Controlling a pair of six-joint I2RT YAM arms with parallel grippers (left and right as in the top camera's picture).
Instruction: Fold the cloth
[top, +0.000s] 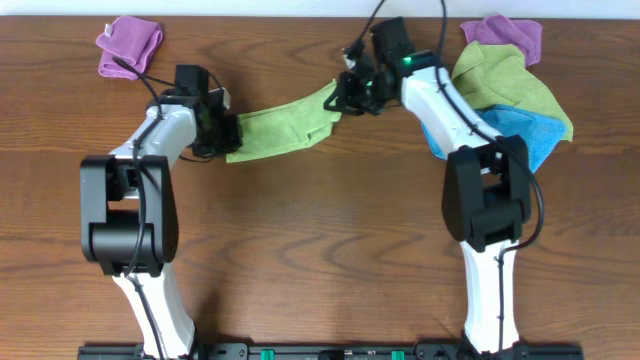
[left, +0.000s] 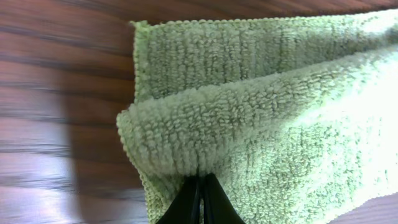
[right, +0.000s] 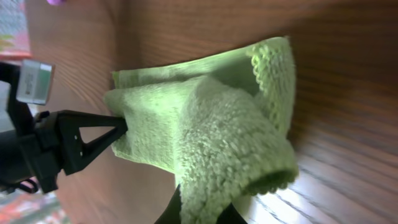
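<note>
Two grippers are sharing one load: the green cloth (top: 285, 125) is stretching as a narrow band between them on the table (top: 300, 250). At its left end the left gripper (top: 226, 137) is pinching a rolled double edge, its fingers (left: 194, 200) pressed together on the pile. At the other end the right gripper (top: 342, 97) is pinching a thin bit of the cloth. In the right wrist view its tips are sitting mostly buried under fabric.

Long axis is running left to right, with the right end angling toward the far side of the table. Each arm is sitting at its own end, so neither is nearer the middle. Near the left end the lower layer is lying flat on the wood. I cannot tell whether the midsection is touching.

Judgement: the fold is turning on this axis, one end needing to travel along it toward the other.

Spare cloths (top: 510, 95) are piling up beside the right arm. A purple cloth (top: 128, 45) is lying at far left, well apart from the band.
</note>
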